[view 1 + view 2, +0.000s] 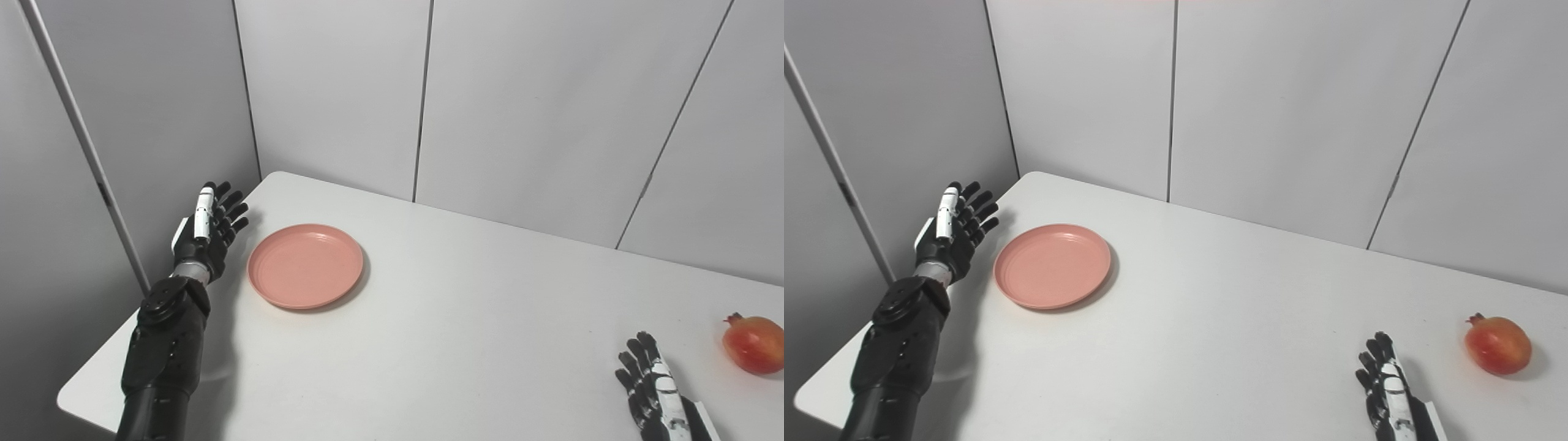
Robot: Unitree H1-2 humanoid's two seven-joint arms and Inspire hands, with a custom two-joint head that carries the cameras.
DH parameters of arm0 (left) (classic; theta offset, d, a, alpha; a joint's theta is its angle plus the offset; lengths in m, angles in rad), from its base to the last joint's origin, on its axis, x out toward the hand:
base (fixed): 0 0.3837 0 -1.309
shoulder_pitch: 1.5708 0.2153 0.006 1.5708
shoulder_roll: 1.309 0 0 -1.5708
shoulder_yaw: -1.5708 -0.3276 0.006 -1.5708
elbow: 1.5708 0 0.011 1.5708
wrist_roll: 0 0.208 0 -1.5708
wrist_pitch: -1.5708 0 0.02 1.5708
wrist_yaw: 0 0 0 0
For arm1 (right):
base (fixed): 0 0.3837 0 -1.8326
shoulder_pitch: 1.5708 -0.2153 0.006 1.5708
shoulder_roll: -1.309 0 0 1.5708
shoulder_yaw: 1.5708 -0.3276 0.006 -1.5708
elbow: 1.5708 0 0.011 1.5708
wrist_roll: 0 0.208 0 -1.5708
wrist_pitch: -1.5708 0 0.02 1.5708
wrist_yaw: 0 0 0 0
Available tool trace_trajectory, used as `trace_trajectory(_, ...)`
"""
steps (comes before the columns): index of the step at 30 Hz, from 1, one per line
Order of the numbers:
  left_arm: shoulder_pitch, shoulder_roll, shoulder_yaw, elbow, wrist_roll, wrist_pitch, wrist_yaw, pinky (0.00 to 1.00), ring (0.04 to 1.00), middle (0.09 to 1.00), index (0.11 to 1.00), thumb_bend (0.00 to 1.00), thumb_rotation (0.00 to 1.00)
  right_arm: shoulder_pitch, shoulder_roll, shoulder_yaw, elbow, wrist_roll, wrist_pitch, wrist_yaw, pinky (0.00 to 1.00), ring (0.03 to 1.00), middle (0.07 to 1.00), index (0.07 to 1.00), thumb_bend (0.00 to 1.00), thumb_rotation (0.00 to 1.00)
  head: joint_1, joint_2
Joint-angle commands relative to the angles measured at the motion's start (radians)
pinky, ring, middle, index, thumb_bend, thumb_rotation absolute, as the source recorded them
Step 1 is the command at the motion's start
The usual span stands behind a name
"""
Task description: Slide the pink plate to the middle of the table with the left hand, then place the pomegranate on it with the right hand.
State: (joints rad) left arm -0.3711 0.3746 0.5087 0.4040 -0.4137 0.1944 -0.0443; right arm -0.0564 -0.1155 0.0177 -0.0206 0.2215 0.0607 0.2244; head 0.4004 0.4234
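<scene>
The fingers (971, 205) of the left hand (952, 236) are spread apart and stretched forward, holding nothing. The hand stands on edge at the far left side of the table (1213, 318), palm turned toward the plate (1052, 265), with a narrow strip of bare tabletop between them. Its black forearm rises from the near left corner of the table.

The right hand (1387, 392) lies low at the near right edge, fingers (1375, 358) straight, slightly apart and empty, pointing away from the robot. It is not touching anything.

The plate is a round, shallow, salmon-pink dish with a raised rim and faint rings inside. It sits flat on the left part of the table, just beside the left hand and well left of the middle. There is nothing on it.

The pomegranate (1497, 345) rests on the table at the far right, to the right of the right hand and a little beyond its fingertips, apart from it. It is round, red blending to yellow-orange on one side, with its small dark crown pointing up and to the left.

Plate and pomegranate are well apart, with the wide white tabletop between them. Plain grey wall panels (1274, 110) stand behind the table.
</scene>
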Motion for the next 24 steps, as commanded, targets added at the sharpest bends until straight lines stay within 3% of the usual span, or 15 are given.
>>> trace_trajectory(1,-0.022,0.031,-0.002,-0.01,-0.01,-0.044,-0.024,0.9,0.893,0.894,0.888,0.32,1.0,-0.018,-0.005,-0.002,-0.023,0.0,-0.003,0.005,1.0,1.0,1.0,1.0,0.06,1.0,-0.002,0.001)
trace_trajectory(5,-0.015,0.02,0.004,0.002,-0.029,-0.036,-0.035,0.89,0.891,0.9,0.889,0.34,1.0,-0.018,-0.005,-0.002,-0.018,-0.01,-0.011,0.001,1.0,1.0,1.0,1.0,0.06,1.0,-0.002,0.002)
trace_trajectory(18,0.008,0.014,-0.044,0.056,-0.008,-0.118,-0.06,0.93,0.91,0.91,0.908,0.33,1.0,-0.018,-0.006,-0.002,-0.023,-0.007,-0.005,0.003,1.0,1.0,1.0,1.0,0.07,1.0,-0.003,0.007)
trace_trajectory(24,0.009,0.0,-0.062,0.099,-0.018,-0.144,-0.077,0.89,0.897,0.901,0.891,0.36,1.0,-0.019,-0.005,-0.002,-0.022,-0.008,-0.002,0.001,1.0,1.0,1.0,1.0,0.08,1.0,-0.005,0.01)
